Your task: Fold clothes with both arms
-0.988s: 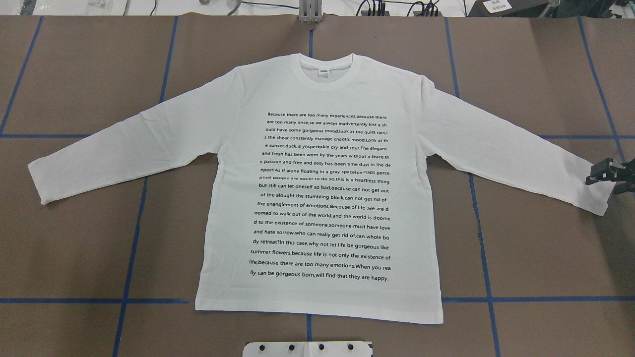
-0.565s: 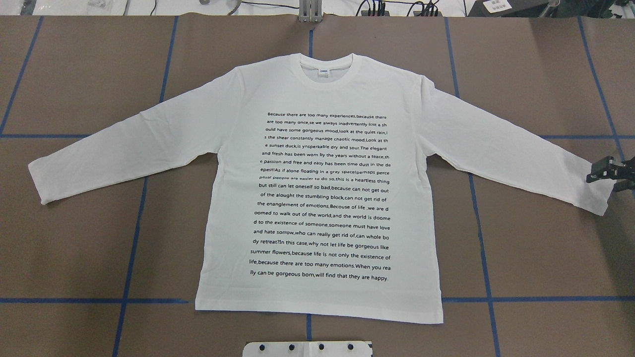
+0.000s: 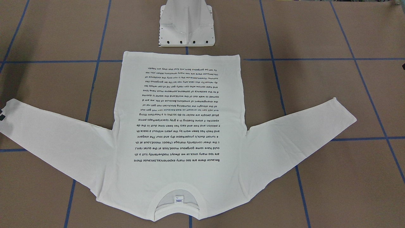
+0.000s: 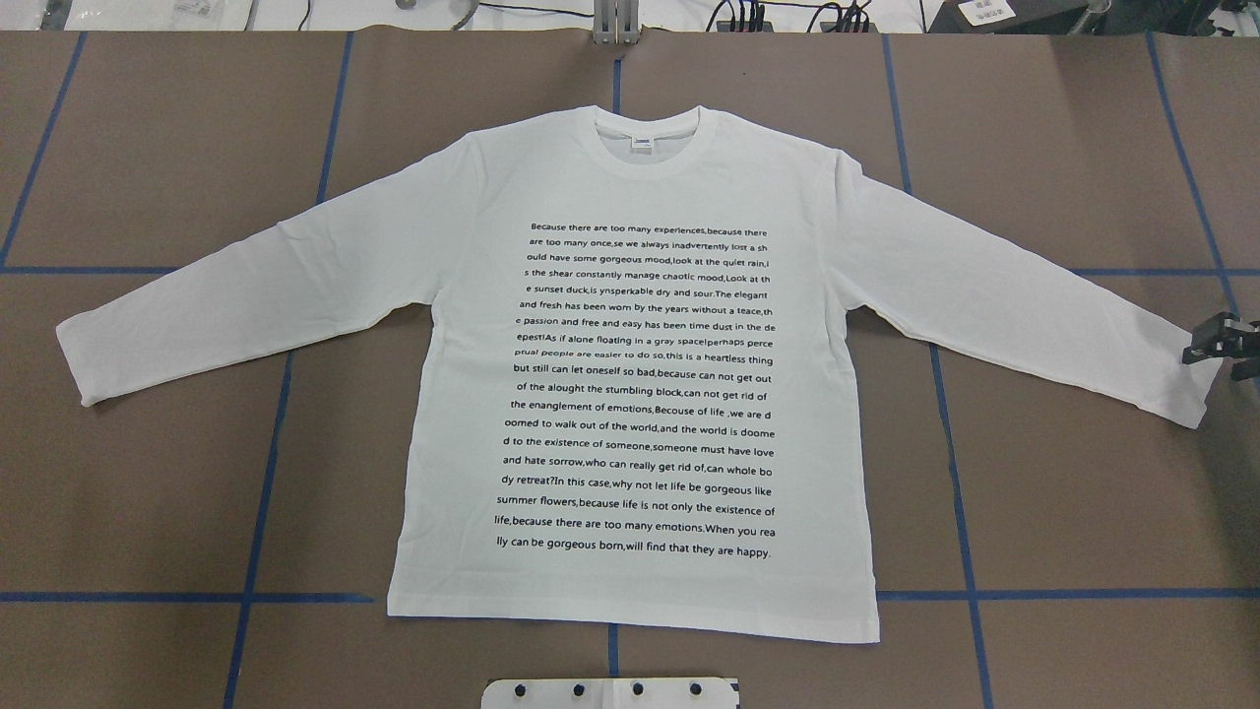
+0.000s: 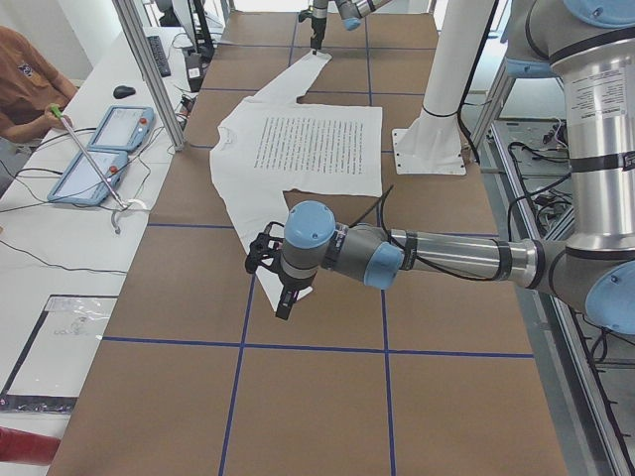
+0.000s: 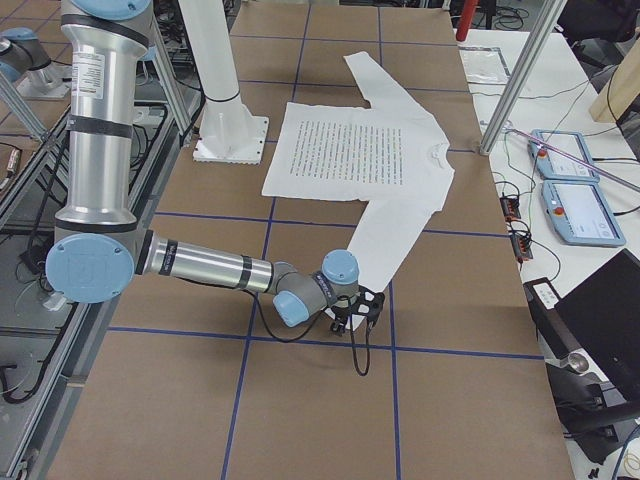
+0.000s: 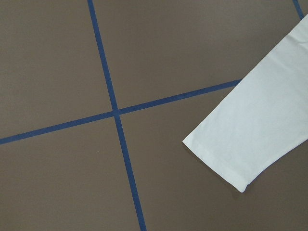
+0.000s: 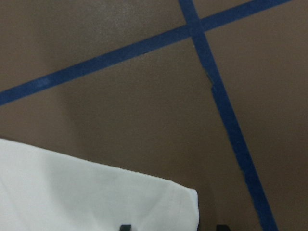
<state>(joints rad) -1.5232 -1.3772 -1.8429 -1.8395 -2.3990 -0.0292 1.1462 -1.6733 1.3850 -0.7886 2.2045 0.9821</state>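
Note:
The white long-sleeved T-shirt (image 4: 630, 394) lies flat on the brown table, text side up, collar away from the robot and both sleeves spread out. My right gripper (image 4: 1221, 347) is at the right sleeve's cuff (image 8: 96, 192), over its outer edge. Its two fingertips (image 8: 126, 227) stand apart at the bottom edge of the right wrist view, so it is open and empty. My left gripper (image 5: 288, 302) hangs over the table just off the left sleeve's cuff (image 7: 250, 130). It shows only in the exterior left view, and it is open.
The white pedestal base (image 4: 610, 692) stands just behind the shirt's hem. Blue tape lines (image 4: 266, 443) cross the table. Two tablets (image 5: 109, 149), a metal frame post (image 5: 149, 69) and a seated person (image 5: 25, 79) are along the far side.
My right gripper has moved a little to the right, but is still over the cuff's outer edge. The shirt has not moved.

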